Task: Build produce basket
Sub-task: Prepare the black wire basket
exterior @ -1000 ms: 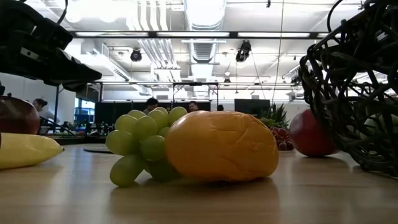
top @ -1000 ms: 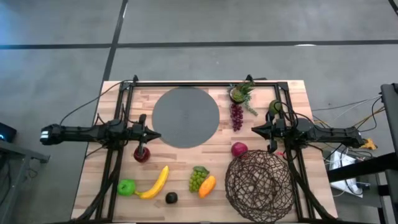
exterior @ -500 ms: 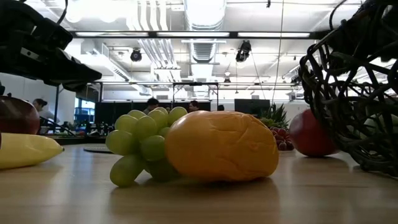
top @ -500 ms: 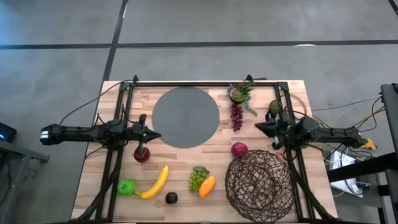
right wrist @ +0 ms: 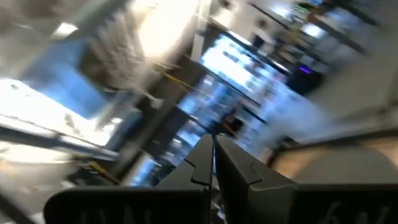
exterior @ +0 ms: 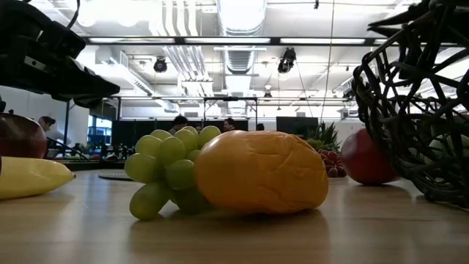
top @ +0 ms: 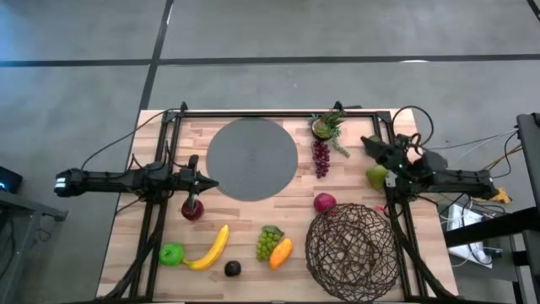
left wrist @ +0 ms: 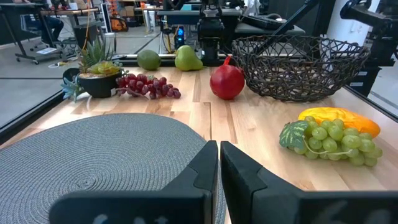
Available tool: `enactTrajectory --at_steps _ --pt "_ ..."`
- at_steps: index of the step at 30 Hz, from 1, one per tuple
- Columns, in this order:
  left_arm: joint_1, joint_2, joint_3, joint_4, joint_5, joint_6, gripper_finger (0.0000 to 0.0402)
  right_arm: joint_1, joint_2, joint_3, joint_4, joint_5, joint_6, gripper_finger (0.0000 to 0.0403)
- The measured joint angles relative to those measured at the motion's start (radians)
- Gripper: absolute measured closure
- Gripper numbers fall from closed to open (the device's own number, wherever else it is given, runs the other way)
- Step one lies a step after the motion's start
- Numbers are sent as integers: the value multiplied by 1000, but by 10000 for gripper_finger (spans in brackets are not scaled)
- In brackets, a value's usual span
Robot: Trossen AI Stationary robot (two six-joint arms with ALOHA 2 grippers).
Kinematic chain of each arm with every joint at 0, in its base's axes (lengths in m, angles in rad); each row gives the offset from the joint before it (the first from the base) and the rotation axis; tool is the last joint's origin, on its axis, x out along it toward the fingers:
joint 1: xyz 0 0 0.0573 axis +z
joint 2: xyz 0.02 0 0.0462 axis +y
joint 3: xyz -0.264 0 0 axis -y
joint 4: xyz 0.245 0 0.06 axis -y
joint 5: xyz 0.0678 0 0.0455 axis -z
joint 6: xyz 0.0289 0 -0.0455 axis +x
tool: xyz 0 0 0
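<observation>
The dark wire basket (top: 350, 245) sits at the table's near right; nothing shows inside it. On the wood lie a banana (top: 211, 247), a green apple (top: 171, 253), an avocado (top: 232, 268), green grapes (top: 268, 243) against an orange fruit (top: 282, 252), two red fruits (top: 325, 203) (top: 192, 209), purple grapes (top: 321, 158) and a green pear (top: 376, 176). My right gripper (top: 368, 142) is shut near the far right edge, beyond the pear, and touches nothing that shows. My left gripper (top: 213, 182) waits shut at the grey disc's left rim.
A flat grey disc (top: 251, 159) fills the far middle of the table. A small potted plant (top: 325, 127) stands beside the purple grapes. A second green fruit (left wrist: 149, 59) lies beyond the pear. Black frame rails (top: 278, 113) run along the table's far and side edges.
My right gripper has swung from above the table's right side toward the far right corner and tipped upward, so its wrist view now sees blurred room. The green pear, earlier under the arm, now shows. The left arm and the fruits have kept still.
</observation>
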Motion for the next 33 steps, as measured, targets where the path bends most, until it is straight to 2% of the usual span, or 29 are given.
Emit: enactTrajectory --at_steps 3,6,13,17,21,26,29,33 --pt "0 0 0 0 0 0 400 0 88 111 -179 -12 19 394" --pt "0 0 0 0 0 0 400 0 214 225 -352 -71 1 394" --pt "0 0 0 0 0 0 400 0 552 494 -698 -286 -97 394" --pt "0 0 0 0 0 0 400 0 740 658 -916 -451 -204 387" --pt "0 0 0 0 0 0 400 0 924 808 -1130 -608 -330 359" --pt "0 0 0 0 0 0 400 2 1110 959 -1359 -734 -589 311" --pt "0 0 0 0 0 0 400 2 1208 1009 -1439 -756 -733 282" --pt "0 0 0 0 0 0 400 2 1272 1034 -1473 -771 -826 251"
